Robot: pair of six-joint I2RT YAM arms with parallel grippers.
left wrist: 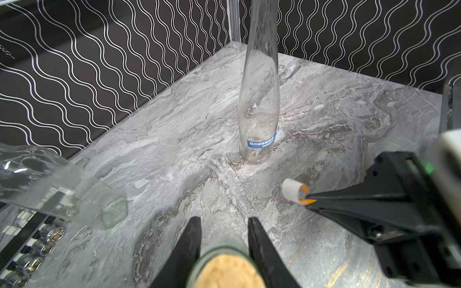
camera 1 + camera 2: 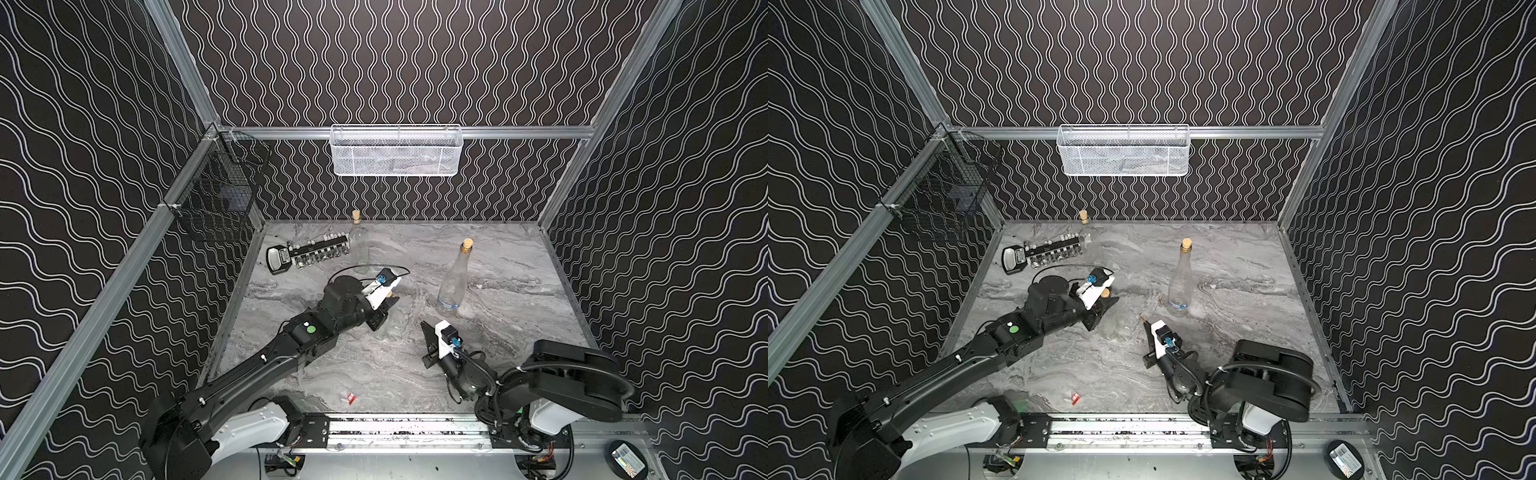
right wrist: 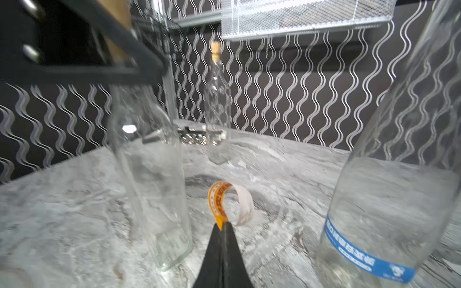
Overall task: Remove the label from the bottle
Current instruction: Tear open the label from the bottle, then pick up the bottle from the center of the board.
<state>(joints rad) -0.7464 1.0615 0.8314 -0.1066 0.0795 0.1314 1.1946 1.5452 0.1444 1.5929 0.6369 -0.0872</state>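
Right gripper (image 3: 222,230): black tips pinched right together, nipping one end of a curled orange-and-white paper label (image 3: 225,203).
Label: off the glass, looping out ahead of those tips, apart from every bottle.
Left gripper (image 1: 224,224): black fingers barely parted, clamped on the neck of a clear glass bottle with a cork stopper (image 3: 152,179), just under the cork.
Held bottle: base down on the marbled grey tabletop (image 2: 519,257), just beside the right tips.
Tall tapering clear glass bottle with a blue band (image 2: 452,286): corked, standing near the right gripper's other side.
Beyond the left gripper: square clear corked bottle (image 2: 358,247) and black socket rail (image 2: 311,251).
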